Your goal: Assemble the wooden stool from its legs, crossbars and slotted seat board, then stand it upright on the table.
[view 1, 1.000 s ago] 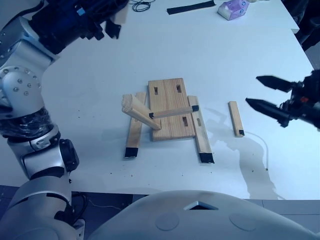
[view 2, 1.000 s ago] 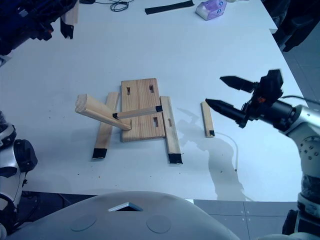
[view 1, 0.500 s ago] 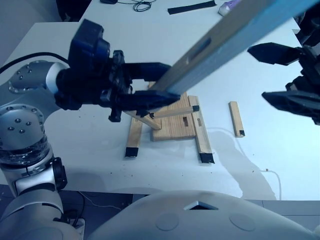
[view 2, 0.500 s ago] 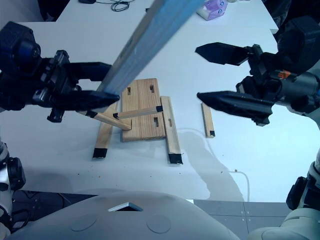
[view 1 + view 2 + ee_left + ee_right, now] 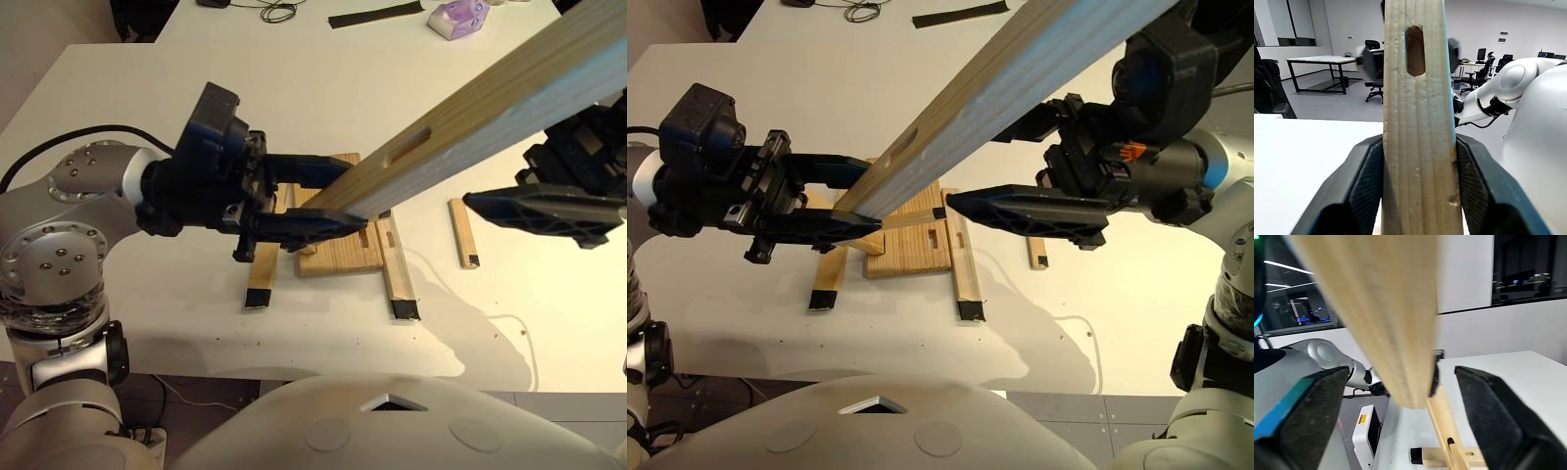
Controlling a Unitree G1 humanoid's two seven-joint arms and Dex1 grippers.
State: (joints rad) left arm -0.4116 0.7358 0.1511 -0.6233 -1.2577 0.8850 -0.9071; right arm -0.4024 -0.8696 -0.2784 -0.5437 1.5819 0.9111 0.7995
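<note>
Swung closer since a second ago, my left gripper (image 5: 353, 196) clamps one end of the slotted leg (image 5: 470, 108), right gripper (image 5: 985, 166) spread wide astride it, seat board (image 5: 338, 250) flat on the table (image 5: 294, 88)

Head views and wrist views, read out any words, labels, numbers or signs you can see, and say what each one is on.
No text can be read in any view.
Purple pack: its print is too small to read.
Orange label on the right arm: too small to read.
Wall signs in the left wrist view: too blurred to read.
</note>
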